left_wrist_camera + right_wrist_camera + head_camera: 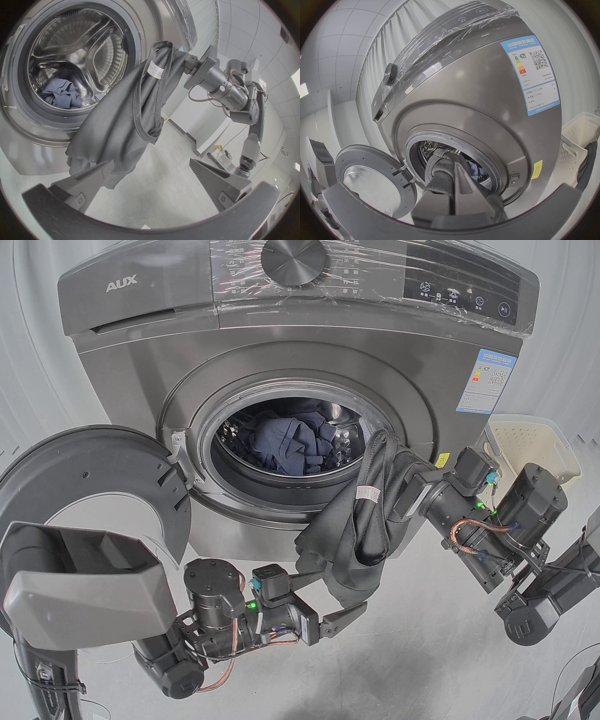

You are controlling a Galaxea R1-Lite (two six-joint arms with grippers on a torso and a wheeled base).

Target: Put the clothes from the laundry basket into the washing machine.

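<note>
While the right gripper (453, 184) is clamped on the bunched top of a dark grey garment (350, 521), the cloth hangs in front of the washing machine (300, 359), at the right edge of its round opening. From there it droops in long folds toward the floor (406, 652), and a small white tag (367, 493) shows on one fold. No part of it is inside the drum (78, 53); it is outside, just near the rim.

The left gripper (150, 162) sits low and near, under the hanging cloth, with its jaws spread wide and nothing between them. The garment's lower edge hangs at one of its fingers (93, 176); I cannot tell whether they touch.

Inside the drum lies a crumpled heap of blue clothes (290, 440). The machine's door (94, 465) is swung fully open to the left. A cream laundry basket (531, 440) with a perforated wall stands on the floor just to the right of the machine, beyond the right arm.
</note>
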